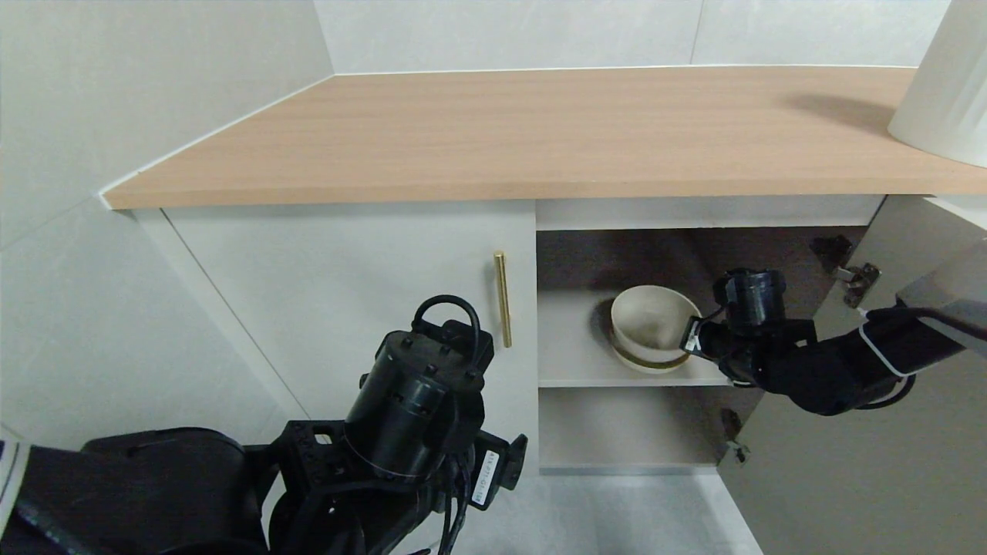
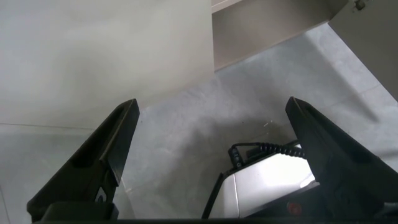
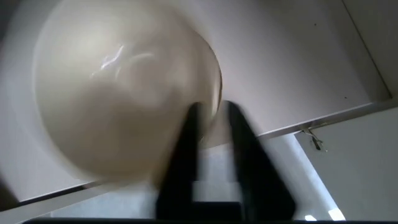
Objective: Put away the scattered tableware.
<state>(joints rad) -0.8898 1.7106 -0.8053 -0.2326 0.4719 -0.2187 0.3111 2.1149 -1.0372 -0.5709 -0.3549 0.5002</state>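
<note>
Left gripper (image 2: 211, 106): spread wide, low over floor | right gripper (image 1: 688, 337): opening at bowl (image 1: 651, 324) right rim | bowl tilted on cabinet shelf (image 1: 570, 351), straight ahead of right fingers; right arm nearer

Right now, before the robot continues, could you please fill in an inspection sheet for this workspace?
Surface: light wooden countertop, carrying a white ribbed object at its right end.
Job's things: cream round bowl, tilted, on the upper cabinet shelf, over an olive-rimmed piece, kind unclear.
Clutter: nothing seen.
Grippers: right gripper partly open at the bowl's rim; left gripper open, empty, above the grey floor.
Cables: black coiled cable seen between the left gripper's fingers; black cable along the right arm.
Surroundings: left cabinet door closed, with gold bar handle; right door open; pale tiled walls.
</note>
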